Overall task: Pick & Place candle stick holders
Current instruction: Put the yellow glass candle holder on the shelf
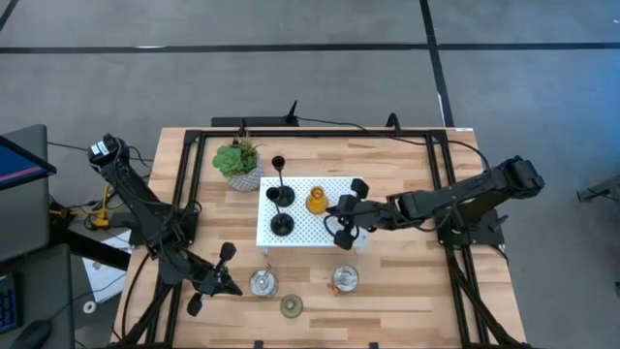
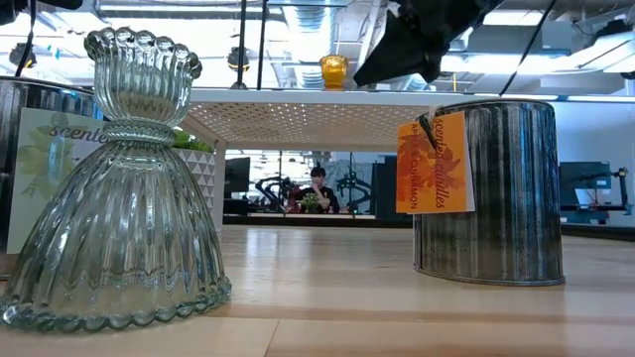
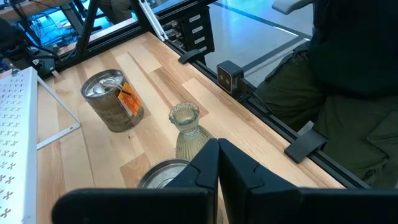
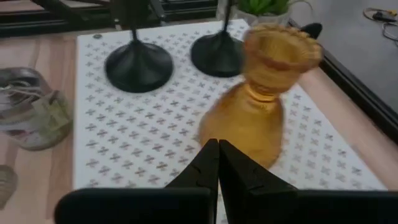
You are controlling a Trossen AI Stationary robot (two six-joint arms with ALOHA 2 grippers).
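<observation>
Between picks — right gripper (image 1: 341, 215) at amber holder's (image 1: 316, 201) 3 o'clock, fingers shut, empty; left gripper (image 1: 225, 271) likewise. Next we open, grab a desk holder.

Overhead straight down; low level, close; wrists forward; shared white platform (image 1: 308, 225).

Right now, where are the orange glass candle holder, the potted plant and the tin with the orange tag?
orange glass candle holder (image 1: 316, 202), high view, its body.
potted plant (image 1: 237, 158), high view, its leaves.
tin (image 2: 496, 188), low view, its side wall.
</observation>
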